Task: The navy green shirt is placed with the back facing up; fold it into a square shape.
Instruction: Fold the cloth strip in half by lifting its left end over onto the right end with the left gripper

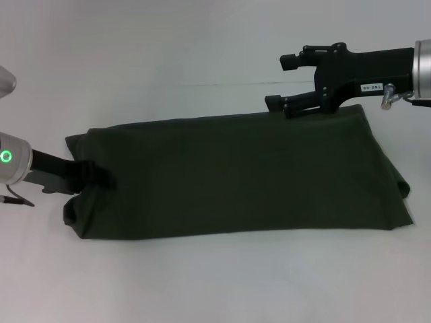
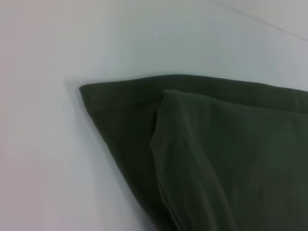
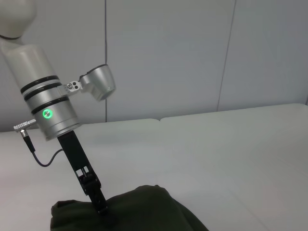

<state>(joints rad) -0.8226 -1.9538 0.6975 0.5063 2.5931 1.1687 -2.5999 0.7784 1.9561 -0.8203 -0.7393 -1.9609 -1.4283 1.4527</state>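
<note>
So here's what we've got. Closest to us in the head view is just bare white table (image 1: 215, 289), and right past that strip the near edge of the navy green shirt (image 1: 236, 182) runs left to right. The shirt lies flat on the table as a long, wide band, already doubled over on itself, spanning most of the width of the table. Its right end is a bit rumpled, with a small fold of fabric poking out past the corner. The left end is lumpier, with the near-left corner bunched up.

On that left end we see the left gripper (image 1: 101, 178), coming in low from the left edge and sitting right on the fabric at the shirt's left side. Its black fingers are buried in the dark cloth; they are still closing on the shirt edge, and the right wrist view shows the same thing from across the table, with the left gripper's tips (image 3: 101, 208) pressed into the raised lump of fabric. The left wrist view only shows a folded corner of the shirt, one layer lying over another, on the white surface.

Farther back, at the far-right corner of the shirt, the right gripper (image 1: 281, 82) hangs just above the far edge, apart from the cloth. Its fingers are spread wide with nothing between them.
</note>
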